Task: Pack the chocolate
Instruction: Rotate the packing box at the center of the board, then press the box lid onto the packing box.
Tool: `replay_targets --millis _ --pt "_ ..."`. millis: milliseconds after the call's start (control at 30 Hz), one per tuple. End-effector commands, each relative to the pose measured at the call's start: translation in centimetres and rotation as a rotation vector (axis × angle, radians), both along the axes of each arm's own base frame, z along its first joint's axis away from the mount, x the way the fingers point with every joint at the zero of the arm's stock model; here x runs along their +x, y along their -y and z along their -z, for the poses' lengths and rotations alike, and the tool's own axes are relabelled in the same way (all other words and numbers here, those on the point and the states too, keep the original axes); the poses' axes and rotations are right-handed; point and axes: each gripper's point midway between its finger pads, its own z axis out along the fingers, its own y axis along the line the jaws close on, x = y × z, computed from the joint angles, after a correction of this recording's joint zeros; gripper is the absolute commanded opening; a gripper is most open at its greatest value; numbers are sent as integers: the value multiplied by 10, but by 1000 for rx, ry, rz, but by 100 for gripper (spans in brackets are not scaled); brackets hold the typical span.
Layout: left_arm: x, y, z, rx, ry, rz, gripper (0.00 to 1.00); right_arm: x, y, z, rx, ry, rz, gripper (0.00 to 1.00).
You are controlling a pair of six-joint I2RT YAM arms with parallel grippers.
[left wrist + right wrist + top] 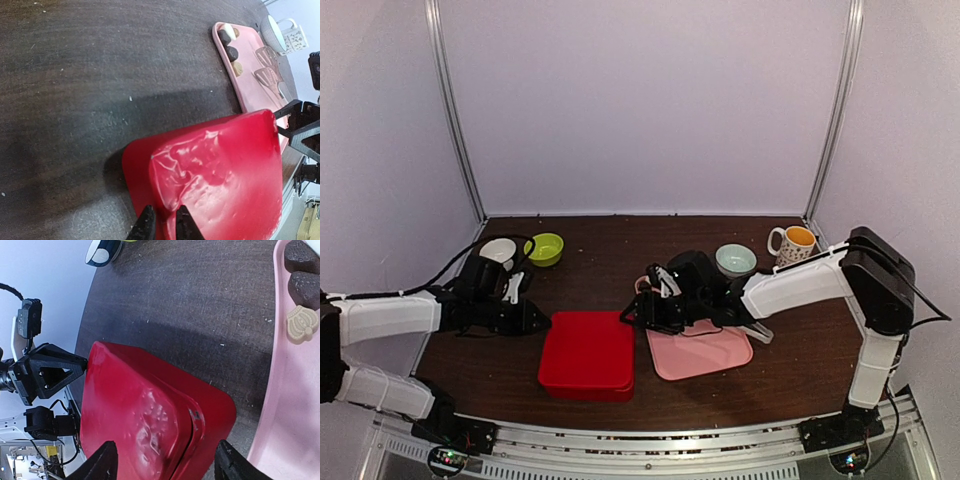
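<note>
From above, the left gripper meets the left edge of the red box; the right gripper hangs over the box's far right corner, just beside the pink tray; the right arm hides the tray's far end.

Through the left wrist, that gripper's fingers sit close together, pinching the box's rim; the hold is thin, and we judge the box could twist out and skid into the tray. The chocolate lies at the tray's far end, in a short row whose long axis follows the rim on the box side; the tongs rest just beside it on the tray.

Through the right wrist, the fingers are spread wide about the box's corner, touching nothing we can see; closing off-centre could shove the box against the tray and scatter the pieces. The lid looks shut, so nothing can go in yet. A cream, crown-shaped piece ends the row; which way it points we cannot tell.
</note>
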Motion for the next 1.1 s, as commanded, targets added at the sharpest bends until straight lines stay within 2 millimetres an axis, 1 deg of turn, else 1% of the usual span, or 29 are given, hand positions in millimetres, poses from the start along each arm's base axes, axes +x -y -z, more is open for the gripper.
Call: replay_targets --millis 0,200,333,633,800,967,1067 --pt "17 12 -18 -37 69 43 14 4 -11 -2 59 -23 1 65" --pt "19 19 -8 -49 35 71 7 1 -12 4 66 -47 0 64" --pt "18 23 -1 -53 3 91 5 -2 -13 9 85 -71 3 60" --pt "15 24 10 -46 -29 94 4 -7 -9 12 121 -98 24 47" --pt "12 26 14 -41 -42 100 4 -7 -7 18 126 -113 36 35" --pt "8 31 21 -40 -63 107 4 -13 -3 28 123 -137 49 30" --pt "3 33 27 -33 -81 109 4 -19 -1 34 120 -151 52 29"
